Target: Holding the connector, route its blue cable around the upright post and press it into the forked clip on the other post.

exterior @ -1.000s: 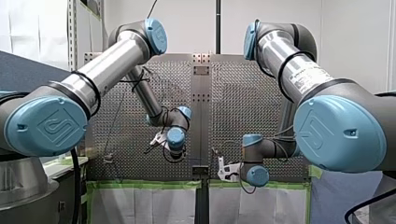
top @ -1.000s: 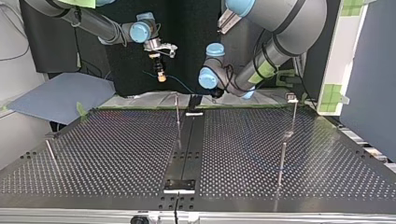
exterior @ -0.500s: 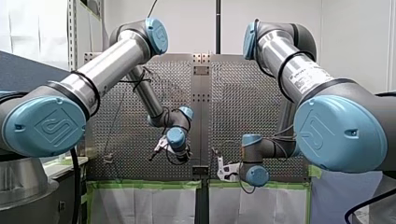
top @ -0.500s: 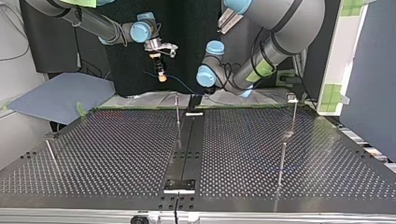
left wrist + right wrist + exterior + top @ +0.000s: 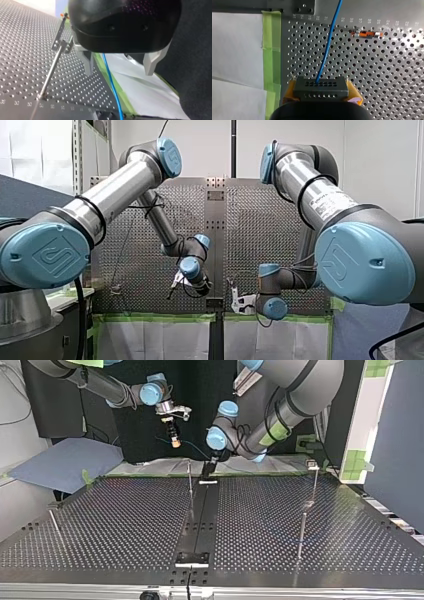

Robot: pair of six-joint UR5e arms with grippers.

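Right gripper [image 5: 321, 93]: yellow pads are clamping the grey connector [image 5: 320, 87], its blue cable [image 5: 329, 42] trailing ahead over the perforated table [image 5: 387, 62]. Left gripper [image 5: 119, 71]: fingers are standing apart, the cable passing between them, forked clip [image 5: 60, 43] just beside. Routing is seemingly only beginning, likely calling next for a guiding grasp on the cable.

cable [image 5: 328, 45]: blue | connector [image 5: 320, 90]: dark grey (dotted face) | tape [image 5: 272, 37]: green | table [image 5: 387, 62]: perforated

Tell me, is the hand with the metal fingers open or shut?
Open. In the left wrist view my left hand holds its fingers far apart, the blue cable showing through the gap.
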